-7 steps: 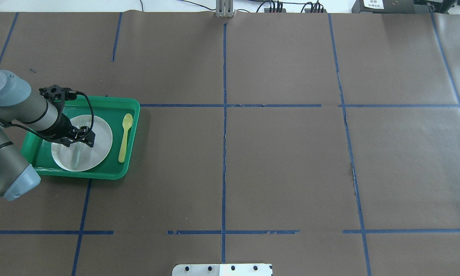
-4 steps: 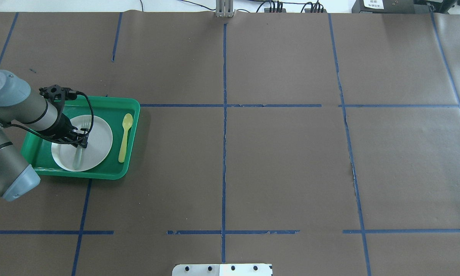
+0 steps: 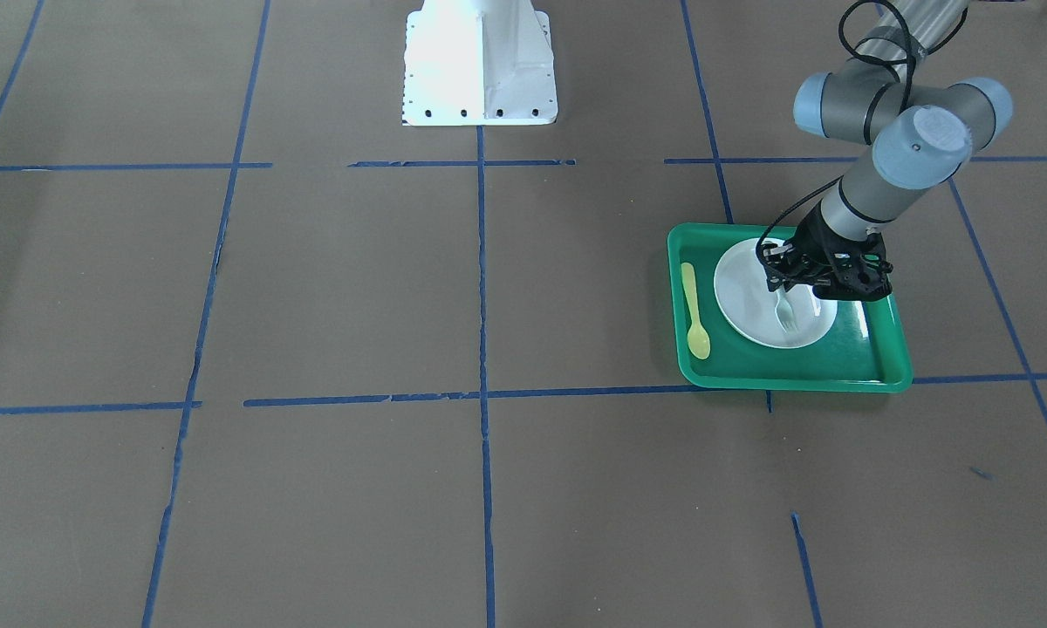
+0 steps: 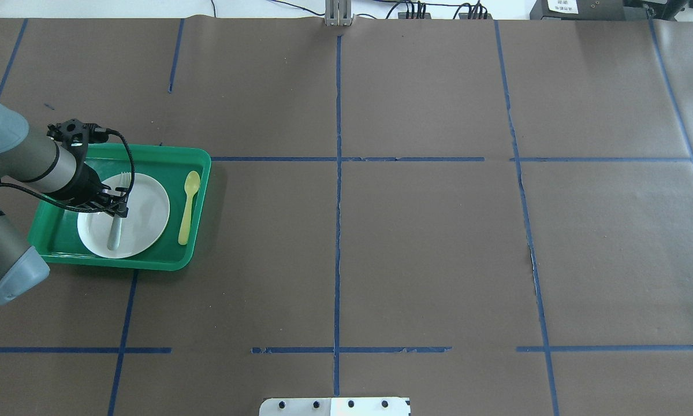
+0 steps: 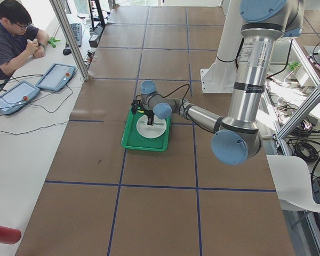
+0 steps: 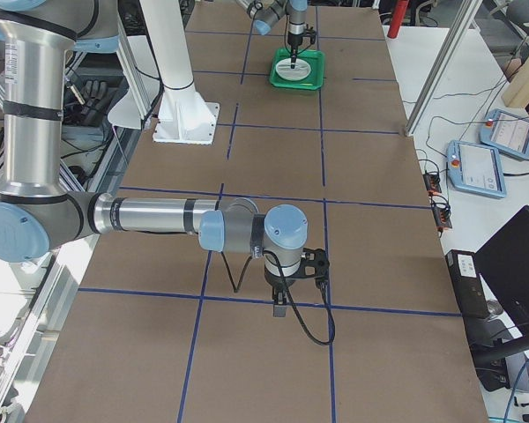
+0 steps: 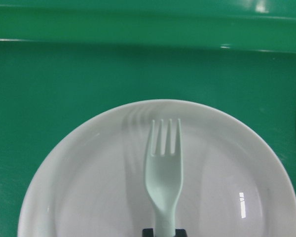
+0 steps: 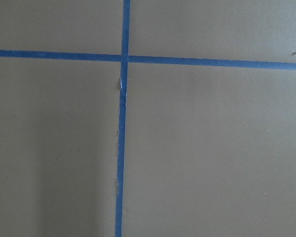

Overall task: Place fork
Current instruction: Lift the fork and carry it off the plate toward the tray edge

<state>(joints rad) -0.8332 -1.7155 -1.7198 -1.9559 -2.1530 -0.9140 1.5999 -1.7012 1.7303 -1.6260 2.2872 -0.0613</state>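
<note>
Left pincer shifted leftward, narrowed, now gripping fork on plate; right pincer unclear

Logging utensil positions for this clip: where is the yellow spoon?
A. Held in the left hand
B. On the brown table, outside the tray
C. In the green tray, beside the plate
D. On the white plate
C: the yellow spoon lies on the floor of the green tray, next to the white plate and apart from it; only the fork is over the plate.
</note>
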